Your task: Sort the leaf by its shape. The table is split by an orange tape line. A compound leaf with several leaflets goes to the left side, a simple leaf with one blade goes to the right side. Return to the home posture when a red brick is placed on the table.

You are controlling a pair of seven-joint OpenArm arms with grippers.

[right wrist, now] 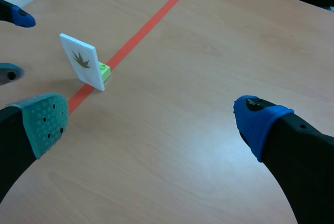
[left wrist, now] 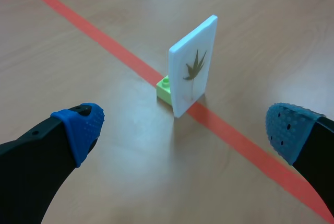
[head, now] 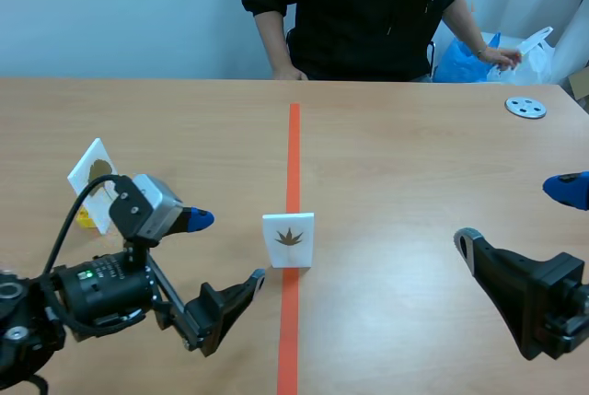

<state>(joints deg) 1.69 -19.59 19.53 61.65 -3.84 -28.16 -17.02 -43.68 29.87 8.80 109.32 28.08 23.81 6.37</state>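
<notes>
The leaf card [head: 288, 240] stands upright right on the orange tape line [head: 294, 137], its printed face toward my scene camera. The brown leaf on it fans out into several pointed leaflets. From the left wrist camera I see a small green brick [left wrist: 165, 89] touching the card's back, also sitting on the tape.

My left gripper [head: 225, 249] hangs low just to the left of the card. Its fingers are spread wide with nothing between them, and the card sits ahead of the gap, apart from both blue pads. My right gripper [head: 513, 215] is well off over the right side of the table [head: 414, 165]. It is also spread wide and holds nothing; its wrist camera shows one pad blue and the other grey-green.

On the left side, partly hidden behind my left arm, a second white card [head: 92, 169] stands with something yellow at its foot. I cannot make out its print.

Across the table sits a person [head: 359, 8] in a black top, with one hand [head: 290, 73] resting at the far edge near the tape's end and the other by a blue bag [head: 460, 59]. A grey round disc [head: 525, 107] lies at the table's far right.
</notes>
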